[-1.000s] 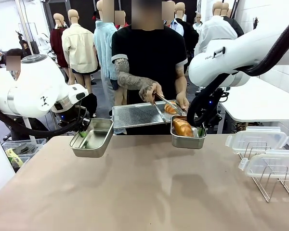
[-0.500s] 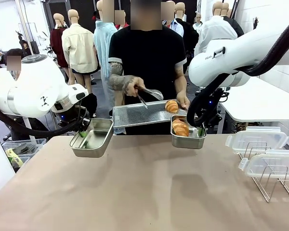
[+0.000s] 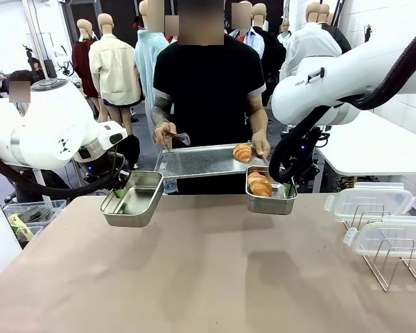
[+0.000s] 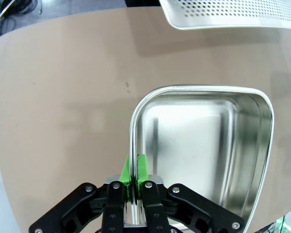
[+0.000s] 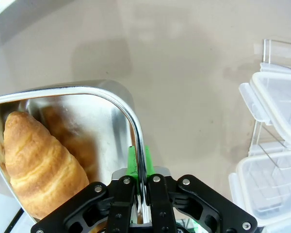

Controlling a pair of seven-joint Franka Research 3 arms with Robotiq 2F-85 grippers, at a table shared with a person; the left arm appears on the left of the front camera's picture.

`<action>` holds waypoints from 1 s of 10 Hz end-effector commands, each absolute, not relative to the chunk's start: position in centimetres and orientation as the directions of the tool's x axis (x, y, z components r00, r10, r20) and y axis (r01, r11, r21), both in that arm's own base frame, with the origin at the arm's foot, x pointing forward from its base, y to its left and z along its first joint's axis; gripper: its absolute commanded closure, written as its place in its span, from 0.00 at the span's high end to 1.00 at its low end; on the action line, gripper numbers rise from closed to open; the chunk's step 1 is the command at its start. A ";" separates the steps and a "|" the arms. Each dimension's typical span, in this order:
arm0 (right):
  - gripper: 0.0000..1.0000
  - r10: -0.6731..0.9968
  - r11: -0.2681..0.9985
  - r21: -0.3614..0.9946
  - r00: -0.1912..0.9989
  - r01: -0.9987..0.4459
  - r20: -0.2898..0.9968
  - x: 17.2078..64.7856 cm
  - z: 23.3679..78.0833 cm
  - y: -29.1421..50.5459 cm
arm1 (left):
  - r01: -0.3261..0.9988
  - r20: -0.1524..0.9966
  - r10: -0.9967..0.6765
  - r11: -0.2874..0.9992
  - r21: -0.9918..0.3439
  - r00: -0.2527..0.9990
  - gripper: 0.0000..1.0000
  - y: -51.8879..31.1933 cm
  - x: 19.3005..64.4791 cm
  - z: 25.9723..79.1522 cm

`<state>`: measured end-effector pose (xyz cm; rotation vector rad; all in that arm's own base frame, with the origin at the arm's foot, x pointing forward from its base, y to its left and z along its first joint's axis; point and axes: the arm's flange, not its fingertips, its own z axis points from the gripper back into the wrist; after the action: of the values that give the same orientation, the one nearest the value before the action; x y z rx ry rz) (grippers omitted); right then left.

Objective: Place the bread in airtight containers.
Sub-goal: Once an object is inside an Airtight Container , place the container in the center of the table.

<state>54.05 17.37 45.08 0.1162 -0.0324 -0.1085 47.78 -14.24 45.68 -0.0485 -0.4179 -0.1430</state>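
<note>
Left gripper (image 4: 135, 167) clamps the rim of an empty steel box (image 4: 199, 141); right gripper (image 5: 138, 160) clamps a second box (image 5: 105, 127) holding a croissant (image 5: 36, 160).

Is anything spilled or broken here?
Nothing stands out. One golden-brown croissant lies in the right end effector's shallow steel box; the other croissant sits on the perforated metal tray; the left end effector's matching box is empty.
</note>
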 end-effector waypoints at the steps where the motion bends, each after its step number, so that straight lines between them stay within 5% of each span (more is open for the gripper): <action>1: 0.00 -0.107 0.987 0.129 0.993 0.100 0.044 53.7 45.2 17.3 | 0.155 0.419 -0.132 0.988 -0.020 0.898 0.00 -14.0 47.9 45.9; 10: 0.00 -0.107 0.987 0.129 0.993 0.100 0.044 53.7 45.2 17.3 | 0.155 0.419 -0.132 0.988 -0.020 0.898 0.00 -14.0 47.9 45.9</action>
<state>54.05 17.37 45.08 0.1162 -0.0324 -0.1085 47.78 -14.24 45.68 -0.0485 -0.4179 -0.1430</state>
